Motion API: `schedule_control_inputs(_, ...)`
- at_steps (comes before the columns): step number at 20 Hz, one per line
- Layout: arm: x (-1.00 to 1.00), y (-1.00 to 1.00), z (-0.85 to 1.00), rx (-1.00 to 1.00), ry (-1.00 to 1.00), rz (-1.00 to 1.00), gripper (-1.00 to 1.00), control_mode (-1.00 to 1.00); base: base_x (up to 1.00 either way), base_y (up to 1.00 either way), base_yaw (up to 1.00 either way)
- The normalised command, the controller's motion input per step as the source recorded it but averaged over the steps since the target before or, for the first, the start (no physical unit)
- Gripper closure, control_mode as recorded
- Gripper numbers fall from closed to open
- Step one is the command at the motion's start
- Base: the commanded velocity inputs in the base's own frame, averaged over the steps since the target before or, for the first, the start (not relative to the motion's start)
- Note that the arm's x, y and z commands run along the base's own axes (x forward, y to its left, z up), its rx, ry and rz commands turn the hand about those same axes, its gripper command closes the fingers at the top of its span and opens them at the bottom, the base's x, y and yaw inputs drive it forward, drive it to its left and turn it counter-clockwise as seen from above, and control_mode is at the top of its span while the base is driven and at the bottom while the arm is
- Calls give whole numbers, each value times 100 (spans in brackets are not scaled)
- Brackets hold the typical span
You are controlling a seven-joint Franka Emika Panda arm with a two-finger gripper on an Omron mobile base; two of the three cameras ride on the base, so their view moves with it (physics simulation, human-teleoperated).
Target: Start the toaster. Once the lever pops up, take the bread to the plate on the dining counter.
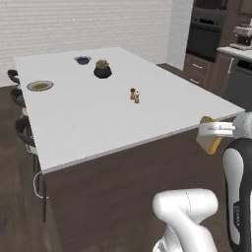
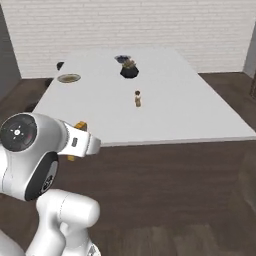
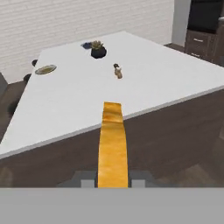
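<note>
White and broad, the dining counter [image 1: 113, 118] is stretching out ahead of the robot, with dark stools [image 1: 22, 128] lining its left edge. Toward its far left side the plate [image 1: 40, 86] is lying flat, well apart from a black plant pot [image 1: 102, 70] and a small bowl [image 1: 82, 60]. Two little shakers [image 1: 134, 95] are standing mid-counter. Short of the counter's near edge, the gripper [image 3: 113, 179] is clamping the bread [image 3: 112, 144] edge-on between its fingers.

dining counter [image 1: 98, 118]: smooth matt white top | bread [image 3: 112, 144]: matt golden crust
</note>
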Motion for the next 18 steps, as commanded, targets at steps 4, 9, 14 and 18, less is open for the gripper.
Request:
schedule_control_inputs(4, 0, 0, 0, 0, 0, 0, 100, 100, -27, 100, 34)
schedule_control_inputs(9, 0, 0, 0, 0, 0, 0, 100, 100, 0, 100, 0)
schedule_control_inputs(14, 0, 0, 0, 0, 0, 0, 100, 100, 12, 100, -6)
schedule_control_inputs(18, 0, 0, 0, 0, 0, 0, 100, 100, 40, 100, -23)
